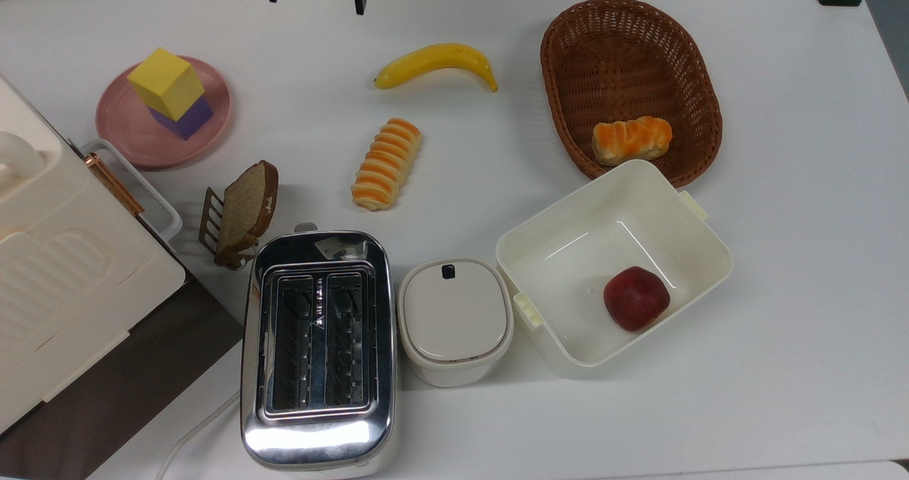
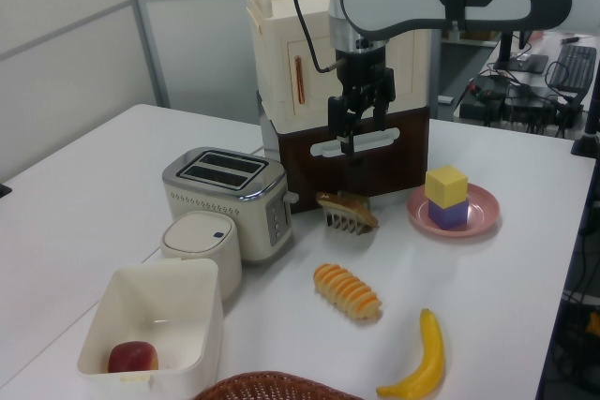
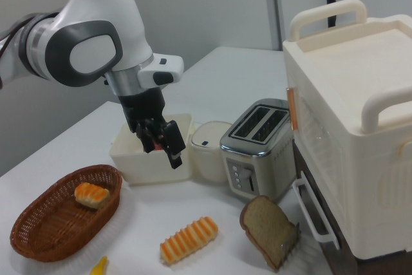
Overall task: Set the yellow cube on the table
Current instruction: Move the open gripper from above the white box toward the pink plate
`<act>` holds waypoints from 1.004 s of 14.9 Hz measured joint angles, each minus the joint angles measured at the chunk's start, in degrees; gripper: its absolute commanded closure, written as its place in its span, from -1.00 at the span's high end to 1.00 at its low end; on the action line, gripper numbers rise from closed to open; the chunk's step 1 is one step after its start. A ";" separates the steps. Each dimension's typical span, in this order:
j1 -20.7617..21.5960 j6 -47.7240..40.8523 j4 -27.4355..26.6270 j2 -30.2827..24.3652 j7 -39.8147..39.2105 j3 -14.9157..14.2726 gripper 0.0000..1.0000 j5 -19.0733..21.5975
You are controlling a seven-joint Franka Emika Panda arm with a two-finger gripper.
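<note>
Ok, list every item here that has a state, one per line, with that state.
claw: open, empty, raised above the table
yellow cube: stacked on the purple cube, on the pink plate
toaster: slots empty
small white container: lid on
white bin: open, holds an apple
basket: holds one bread roll
bread slice: upright in its rack
</note>
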 measured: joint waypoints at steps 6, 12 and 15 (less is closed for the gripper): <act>0.27 -0.21 -3.26 -1.94 -0.04 0.02 1.00 0.01; 0.39 1.29 -16.16 -12.44 0.75 0.00 1.00 3.85; 0.06 7.61 -21.63 -13.74 2.19 -0.27 1.00 3.86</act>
